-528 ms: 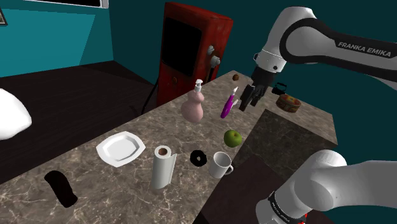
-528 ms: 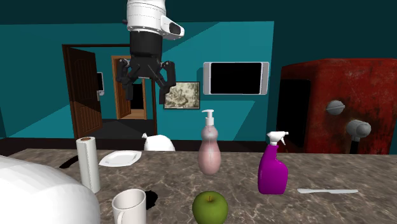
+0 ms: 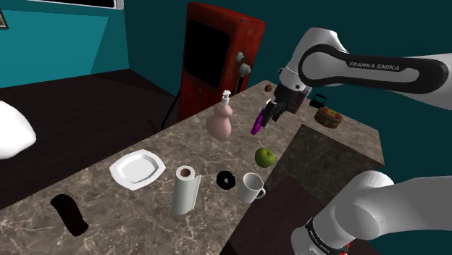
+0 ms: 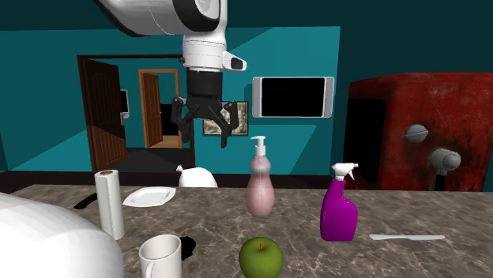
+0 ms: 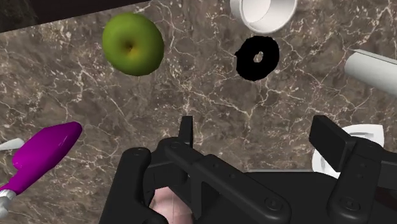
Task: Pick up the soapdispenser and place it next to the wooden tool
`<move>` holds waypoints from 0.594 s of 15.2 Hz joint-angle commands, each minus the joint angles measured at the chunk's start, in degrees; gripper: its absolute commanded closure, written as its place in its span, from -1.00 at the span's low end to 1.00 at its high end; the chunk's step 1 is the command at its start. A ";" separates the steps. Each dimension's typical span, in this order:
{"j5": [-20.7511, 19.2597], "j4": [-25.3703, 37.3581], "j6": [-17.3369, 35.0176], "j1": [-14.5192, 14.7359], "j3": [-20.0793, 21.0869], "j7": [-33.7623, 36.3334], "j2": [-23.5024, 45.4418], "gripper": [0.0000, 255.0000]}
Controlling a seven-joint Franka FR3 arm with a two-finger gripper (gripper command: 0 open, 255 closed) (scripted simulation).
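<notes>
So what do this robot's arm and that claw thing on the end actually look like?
The arm is built from smooth, rounded white shells with dark bands at the joints. One dark stretch carries white lettering that reads FRANKA EMIKA. The gripper at its end is all black: a blocky, angular body with two flat fingers.

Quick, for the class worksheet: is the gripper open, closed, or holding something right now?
Gripper: open, holding nothing; the pink soap dispenser stands apart from it, untouched.
</notes>
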 commanded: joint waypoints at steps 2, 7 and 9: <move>0.03 -0.74 8.10 -0.09 -1.49 -2.87 4.58 -1.00; 1.49 0.13 20.37 0.45 -4.04 -7.98 13.50 -1.00; 2.71 1.22 24.86 0.91 -5.12 -10.38 17.44 -1.00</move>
